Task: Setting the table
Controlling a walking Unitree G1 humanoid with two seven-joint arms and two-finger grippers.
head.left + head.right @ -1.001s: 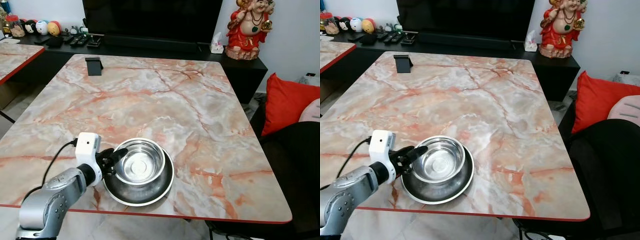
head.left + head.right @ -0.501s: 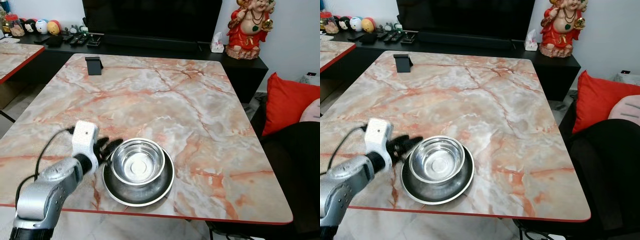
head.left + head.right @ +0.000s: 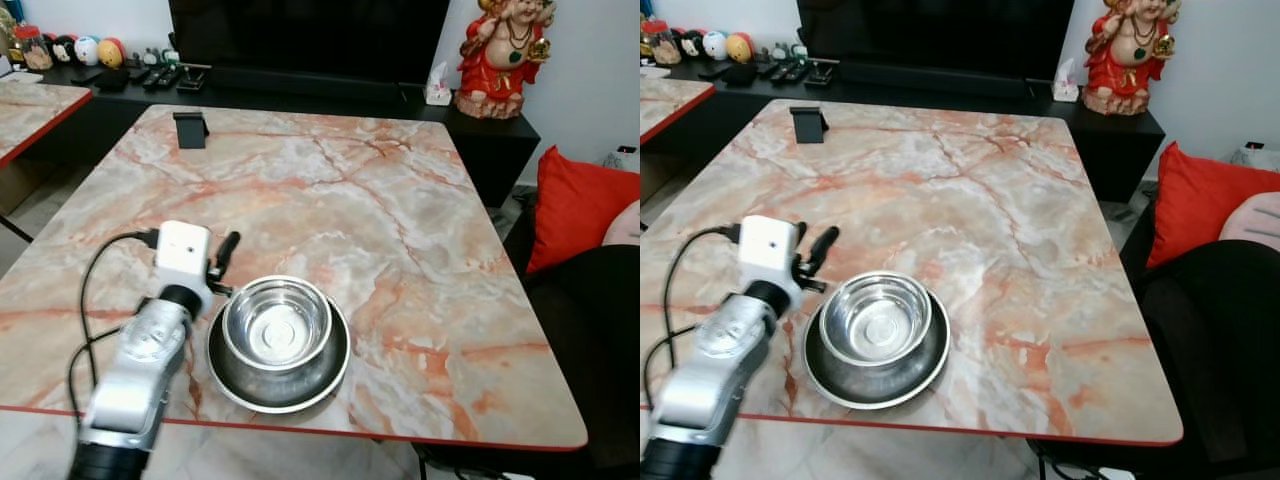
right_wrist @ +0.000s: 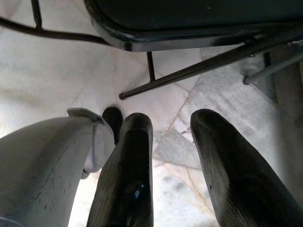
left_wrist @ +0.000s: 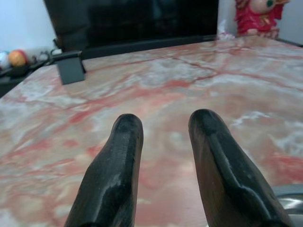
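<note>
Left end effector (image 3: 222,258): fingers spread, empty, raised above the marble counter (image 3: 380,210), just beside the steel bowl (image 3: 276,325) on its left, not touching. Bowl nested upright in a steel plate (image 3: 335,370) near the counter's front edge. Right end effector (image 4: 165,137): fingers parted, empty, hanging low above the tiled floor (image 4: 47,80) by a chair frame (image 4: 189,71). Black phone stand (image 3: 190,130) at the far left corner.

pink marble table (image 3: 400,230), black tv console (image 3: 300,95) behind, red cushion (image 3: 575,205)
</note>
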